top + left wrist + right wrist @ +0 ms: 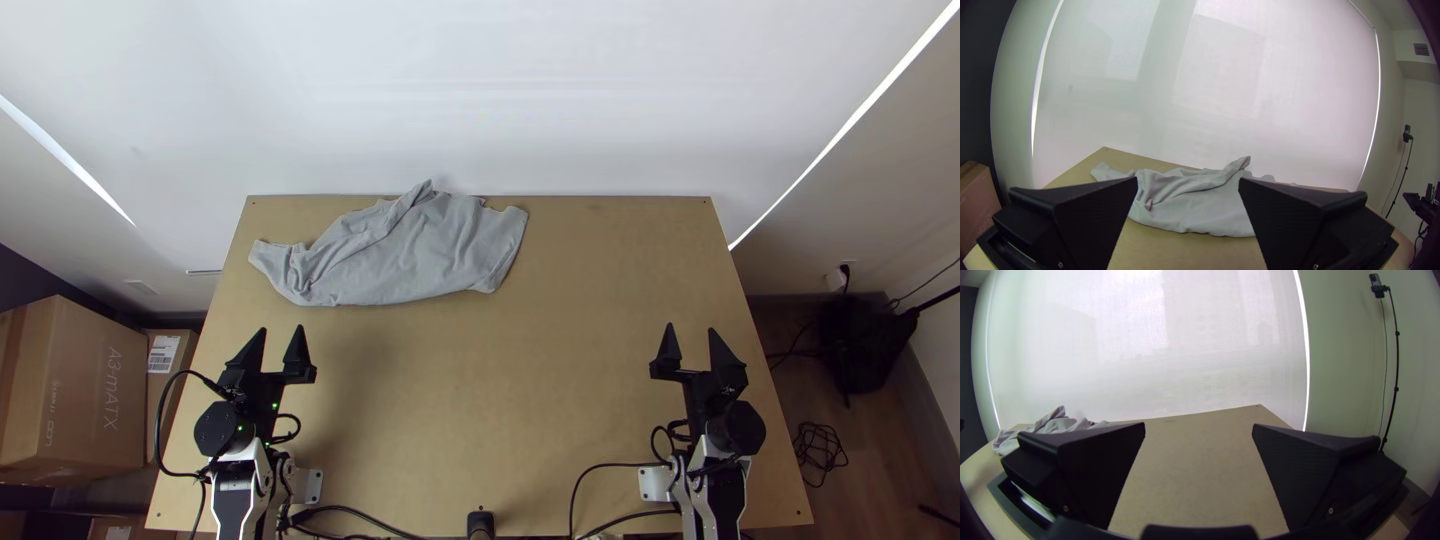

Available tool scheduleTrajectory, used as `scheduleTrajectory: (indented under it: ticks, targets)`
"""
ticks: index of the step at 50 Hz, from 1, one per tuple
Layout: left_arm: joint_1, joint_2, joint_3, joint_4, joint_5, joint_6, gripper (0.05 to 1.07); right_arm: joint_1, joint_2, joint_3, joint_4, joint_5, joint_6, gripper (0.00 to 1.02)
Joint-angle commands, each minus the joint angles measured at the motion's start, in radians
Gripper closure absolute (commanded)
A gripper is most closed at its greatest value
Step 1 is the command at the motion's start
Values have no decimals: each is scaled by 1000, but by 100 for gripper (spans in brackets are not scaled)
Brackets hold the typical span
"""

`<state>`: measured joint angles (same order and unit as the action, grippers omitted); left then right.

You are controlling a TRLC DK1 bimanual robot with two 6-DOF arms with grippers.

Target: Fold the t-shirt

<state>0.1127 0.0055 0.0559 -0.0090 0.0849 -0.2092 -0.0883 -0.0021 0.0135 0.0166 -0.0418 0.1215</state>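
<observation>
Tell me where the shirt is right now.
In the top view, the shirt lies bunched along the table's far edge, left of the middle, beyond the left end effector.

Two arms [236, 505]; one t-shirt [405, 255]; one table [580, 360]

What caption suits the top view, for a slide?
Rumpled grey t-shirt at far left of table; left tool and right tool open.

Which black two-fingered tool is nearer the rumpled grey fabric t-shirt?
Left. The left tool is just nearside of the t-shirt; the right tool is farther off, nearside and rightward.
</observation>
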Motion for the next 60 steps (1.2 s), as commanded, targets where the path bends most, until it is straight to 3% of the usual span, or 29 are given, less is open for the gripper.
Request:
scheduleTrajectory:
  ticks: [1,12,16,40,49,60]
  targets:
    - [-5,-6,-37,-3,-5,-16,10,-2,-1,-6,-15,2,-8,3]
    - [-5,-6,-37,-3,-4,-16,10,12,-1,-6,-18,2,9,3]
    - [-7,-6,-39,3,-5,-76,10,22,-1,-6,-23,19,3,3]
    - [-2,-6,-18,-57,-19,-44,10,56,-3,14,-35,29,-40,3]
    - [8,-6,32,-85,-19,-29,10,107,5,71,-47,29,-62,3]
    - [12,40,107,-80,-19,-15,10,144,126,174,-29,29,-100,3]
